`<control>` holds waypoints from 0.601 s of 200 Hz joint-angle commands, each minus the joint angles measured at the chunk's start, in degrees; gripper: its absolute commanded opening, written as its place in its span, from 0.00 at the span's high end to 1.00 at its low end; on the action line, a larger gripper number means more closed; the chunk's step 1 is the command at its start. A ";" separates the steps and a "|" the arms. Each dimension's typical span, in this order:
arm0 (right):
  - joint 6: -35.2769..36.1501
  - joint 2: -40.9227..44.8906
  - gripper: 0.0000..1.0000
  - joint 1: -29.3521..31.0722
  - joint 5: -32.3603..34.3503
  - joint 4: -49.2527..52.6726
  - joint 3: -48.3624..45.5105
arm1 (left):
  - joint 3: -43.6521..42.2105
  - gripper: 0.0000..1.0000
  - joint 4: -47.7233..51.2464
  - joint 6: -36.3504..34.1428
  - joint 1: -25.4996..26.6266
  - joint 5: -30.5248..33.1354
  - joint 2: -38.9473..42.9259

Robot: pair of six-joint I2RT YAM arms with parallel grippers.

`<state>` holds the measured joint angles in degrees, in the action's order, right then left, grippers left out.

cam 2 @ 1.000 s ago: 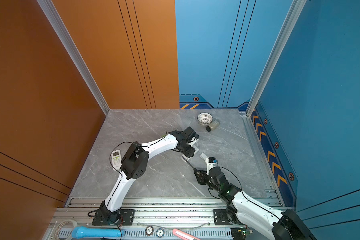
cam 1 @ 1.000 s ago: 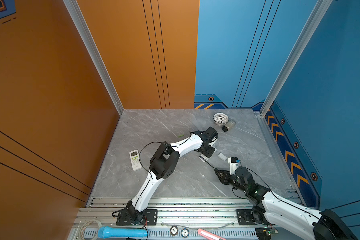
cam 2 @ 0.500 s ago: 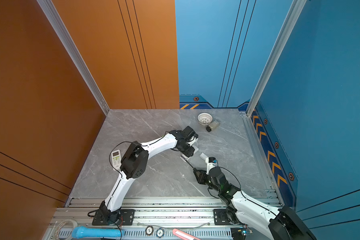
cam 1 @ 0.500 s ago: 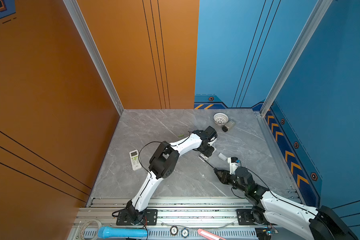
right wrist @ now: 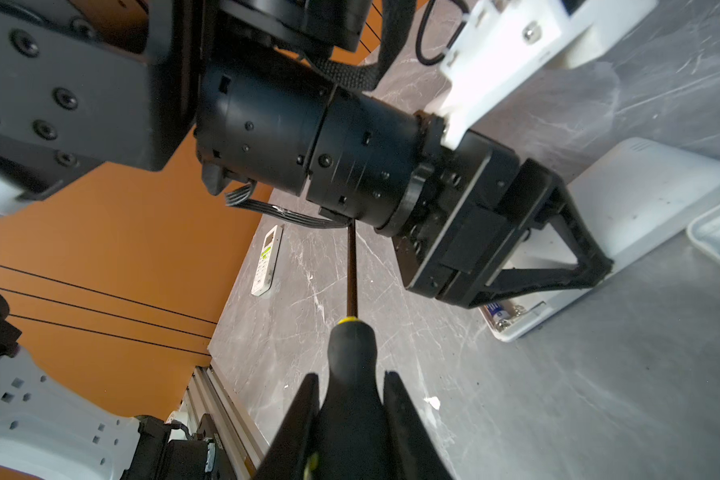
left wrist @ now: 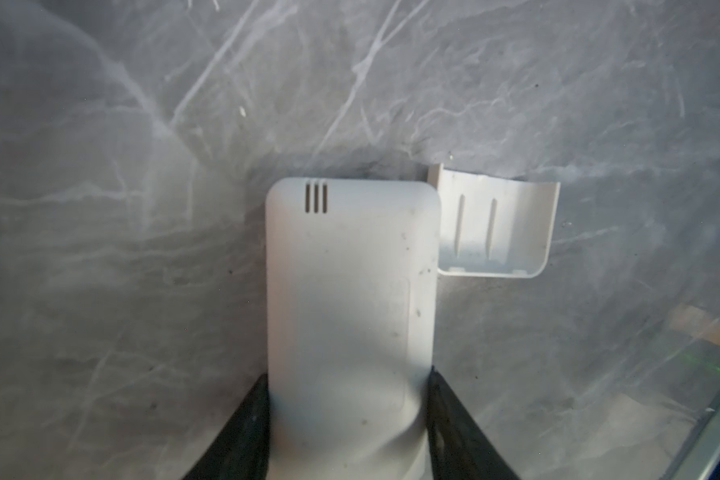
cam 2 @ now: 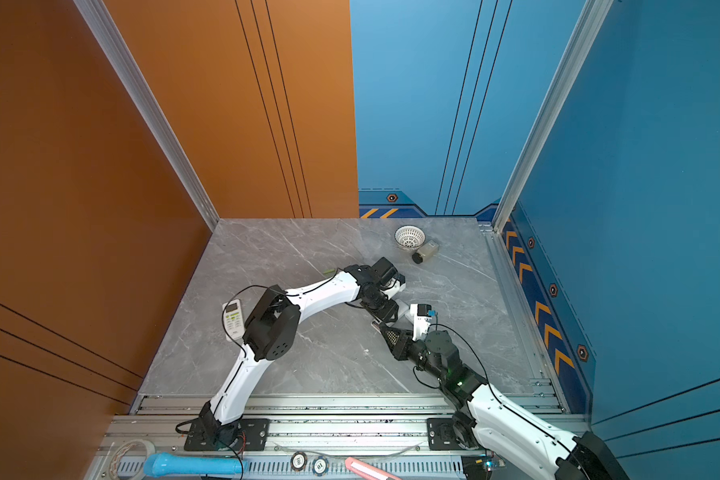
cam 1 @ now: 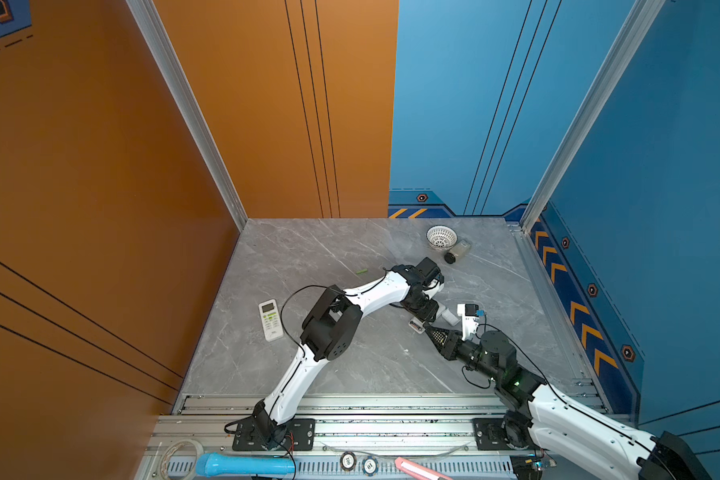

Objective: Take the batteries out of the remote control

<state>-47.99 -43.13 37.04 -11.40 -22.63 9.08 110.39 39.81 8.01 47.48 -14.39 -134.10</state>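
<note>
Right gripper has risen since earlier: left gripper (left wrist: 348, 386) half-open, snug around white rectangular plastic remote (left wrist: 350, 270); right gripper (right wrist: 352, 378) near-closed around black-and-yellow-handled screwdriver (right wrist: 351, 347).

No marking is legible. Print on the blue battery (right wrist: 495, 309) and the buttoned remote (cam 1: 270, 319) is too small.

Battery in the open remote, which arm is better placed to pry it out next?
Right, I'd say. The right gripper is shut on the screwdriver, close to the open end of the remote where the battery shows. The left gripper is busy clamping the remote.
</note>
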 commanded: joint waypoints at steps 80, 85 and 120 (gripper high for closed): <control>0.67 11.23 1.00 -0.80 4.55 38.11 7.77 | -0.88 1.00 -0.07 0.34 -0.43 -0.43 -0.27; 0.77 11.00 1.00 -0.74 4.86 39.14 8.46 | -0.90 1.00 -0.07 0.39 -0.38 -0.25 -0.24; 2.44 5.59 1.00 -1.10 4.68 45.68 15.04 | -2.47 1.00 0.00 0.08 0.32 3.55 0.99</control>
<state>-47.55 -34.72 36.29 -8.29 15.55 18.46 110.08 39.31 8.43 47.33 -14.24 -134.06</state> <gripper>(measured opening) 0.258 0.531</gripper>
